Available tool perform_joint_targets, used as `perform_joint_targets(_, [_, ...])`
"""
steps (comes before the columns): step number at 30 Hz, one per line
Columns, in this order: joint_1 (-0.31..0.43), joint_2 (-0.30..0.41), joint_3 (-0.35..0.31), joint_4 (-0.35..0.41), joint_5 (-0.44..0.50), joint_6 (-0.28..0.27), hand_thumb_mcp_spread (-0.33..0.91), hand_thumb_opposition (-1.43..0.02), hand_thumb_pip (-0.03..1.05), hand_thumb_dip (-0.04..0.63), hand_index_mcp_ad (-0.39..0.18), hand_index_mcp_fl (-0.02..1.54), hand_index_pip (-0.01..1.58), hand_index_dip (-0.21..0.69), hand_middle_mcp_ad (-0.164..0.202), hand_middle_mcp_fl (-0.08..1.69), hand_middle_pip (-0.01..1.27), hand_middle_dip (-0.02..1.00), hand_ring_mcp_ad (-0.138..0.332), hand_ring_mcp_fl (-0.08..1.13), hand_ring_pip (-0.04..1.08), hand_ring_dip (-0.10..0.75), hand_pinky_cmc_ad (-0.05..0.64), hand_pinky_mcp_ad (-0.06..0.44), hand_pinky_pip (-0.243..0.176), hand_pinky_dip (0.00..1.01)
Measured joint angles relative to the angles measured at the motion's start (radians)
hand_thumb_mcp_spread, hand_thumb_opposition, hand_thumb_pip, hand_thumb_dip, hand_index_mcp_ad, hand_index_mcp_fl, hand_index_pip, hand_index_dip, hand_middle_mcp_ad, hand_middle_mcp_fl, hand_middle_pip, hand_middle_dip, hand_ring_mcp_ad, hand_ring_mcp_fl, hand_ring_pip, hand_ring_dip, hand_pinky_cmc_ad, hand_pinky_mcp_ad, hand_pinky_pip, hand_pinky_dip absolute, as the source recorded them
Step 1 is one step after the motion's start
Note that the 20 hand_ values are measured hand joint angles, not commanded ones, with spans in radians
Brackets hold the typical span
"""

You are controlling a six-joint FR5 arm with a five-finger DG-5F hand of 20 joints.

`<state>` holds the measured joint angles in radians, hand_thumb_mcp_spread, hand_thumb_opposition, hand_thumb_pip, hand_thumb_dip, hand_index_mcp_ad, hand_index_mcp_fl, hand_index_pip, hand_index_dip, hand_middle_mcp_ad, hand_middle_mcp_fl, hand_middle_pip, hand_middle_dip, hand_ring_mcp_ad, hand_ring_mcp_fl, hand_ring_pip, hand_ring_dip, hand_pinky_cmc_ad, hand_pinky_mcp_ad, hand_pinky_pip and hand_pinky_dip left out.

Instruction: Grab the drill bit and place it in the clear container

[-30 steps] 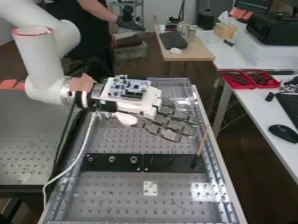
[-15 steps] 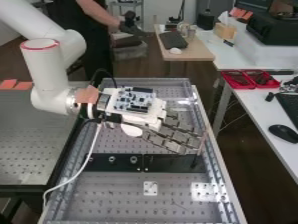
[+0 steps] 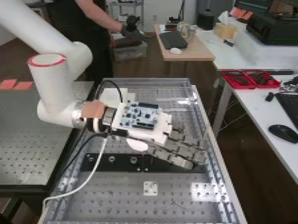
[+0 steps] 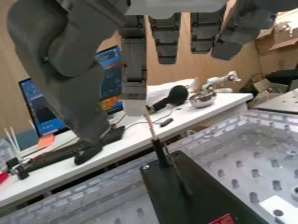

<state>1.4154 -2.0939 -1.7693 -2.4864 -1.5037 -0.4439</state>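
We see the hand point(image 3: 178, 150) stretched out over the perforated tabletop point(image 3: 113, 192), its fingers straight and slightly spread, with the thumb well apart from them. The hand is wide and we see nothing in its hold.

In the wrist view, the drill bit point(image 4: 151, 125) stands up from the end of a flat black block point(image 4: 174, 177), copper-coloured at its upper part and dark lower down. Its upper end comes up just beside the pale tip of the nearest finger, while the thumb hangs on the other side of that finger's line, with a wider gap between it and the bit. We cannot tell whether the fingertip touches the bit. The other fingers hang farther off, higher than the bit's top.

From the high view, we find the fingers over one end of the black block, covering the part where the bit would show. Toward the block's other end sit three round metal pieces point(image 3: 111, 159), and a small white plate point(image 3: 150, 188) lies near it on the perforated tabletop. A circuit board point(image 3: 140, 115) rides on the back of the hand, and a white cable point(image 3: 93, 175) loops down below the wrist.
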Motion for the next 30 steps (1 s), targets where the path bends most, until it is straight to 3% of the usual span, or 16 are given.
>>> perform_joint_targets(30, [-0.041, -0.093, 0.03, 0.082, -0.021, -0.008, 0.37, -0.86, 0.69, 0.239, 0.024, 0.05, 1.53, 0.183, 0.113, 0.05, 0.13, 0.14, 0.213, -0.02, 0.06, -0.065, 0.239, 0.14, -0.108, 0.19])
